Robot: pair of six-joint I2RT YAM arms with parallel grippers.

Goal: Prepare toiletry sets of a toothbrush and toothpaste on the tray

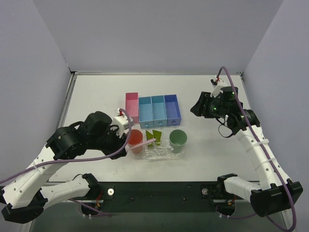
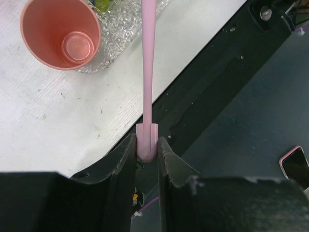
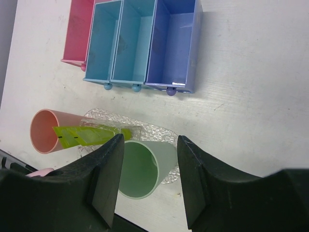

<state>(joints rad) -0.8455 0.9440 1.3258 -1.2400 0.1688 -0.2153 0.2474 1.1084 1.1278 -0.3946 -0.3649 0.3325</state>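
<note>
Top external, white table [image 1: 96, 96], grey walls [image 1: 159, 34]

No writing to read
No word, brand, number or sign can be made out in any view. The yellow-green toothpaste tubes [image 3: 91, 135] lying over the tray [image 3: 154, 131] are too small and blurred to show any print. The row of bins [image 3: 135, 48] beyond the tray, the pink cup [image 3: 46, 130] at one end of the tray and the green cup [image 3: 137, 174] at the other show plain coloured faces only
</note>
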